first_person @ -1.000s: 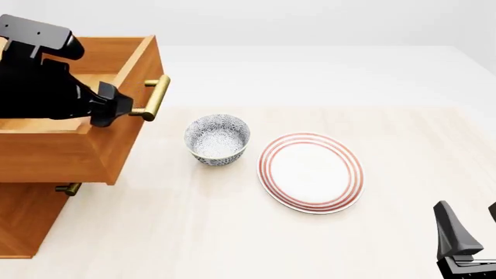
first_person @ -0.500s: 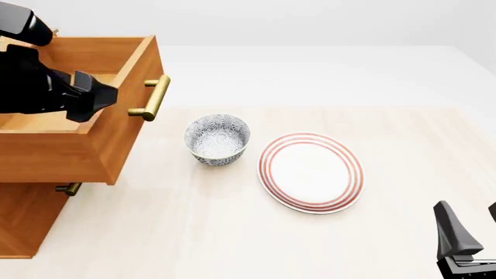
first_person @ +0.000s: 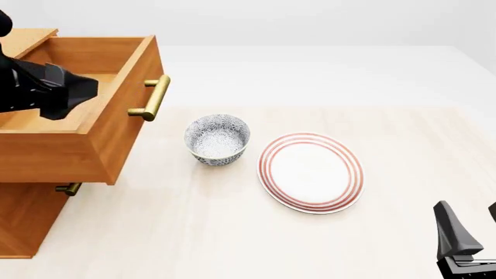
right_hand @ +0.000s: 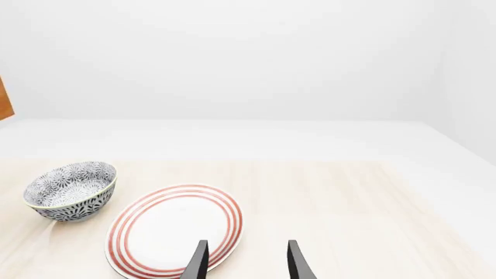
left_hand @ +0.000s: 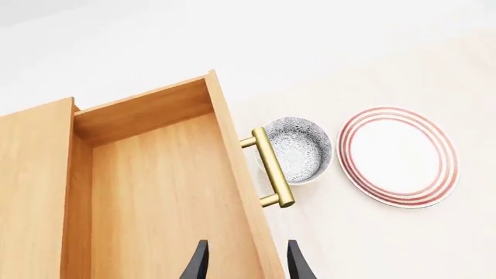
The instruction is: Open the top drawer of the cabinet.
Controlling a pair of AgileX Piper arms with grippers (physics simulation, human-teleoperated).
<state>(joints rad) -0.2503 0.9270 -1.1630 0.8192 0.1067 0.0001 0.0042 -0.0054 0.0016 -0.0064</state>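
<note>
The left claw [left_hand: 243, 264] hangs above the pulled-out top drawer [first_person: 85, 125], its two dark fingers spread apart and straddling the drawer's front panel from above, gripping nothing; in the front view the black arm covers part of the drawer's inside. This wide orange-brown wooden box juts out of the orange-brown wooden cabinet [first_person: 27, 218] at the desk's left edge, open toward the right, and its brass bar handle [first_person: 153, 97] faces the middle of the desk with its long axis running along the front panel. The cabinet is cut off by the left border, so the lower drawers barely show beyond one brass handle end [first_person: 68, 188] under the open box. Near the handle, apart from it, stands a blue-and-white patterned bowl [first_person: 218, 138], and just beside that lies a white plate with red rings [first_person: 311, 172] on the pale wooden desk [first_person: 232, 232]. The right claw [right_hand: 243, 263] hovers low at the desk's near right corner, fingers parted and empty, mostly cropped in the front view.
</note>
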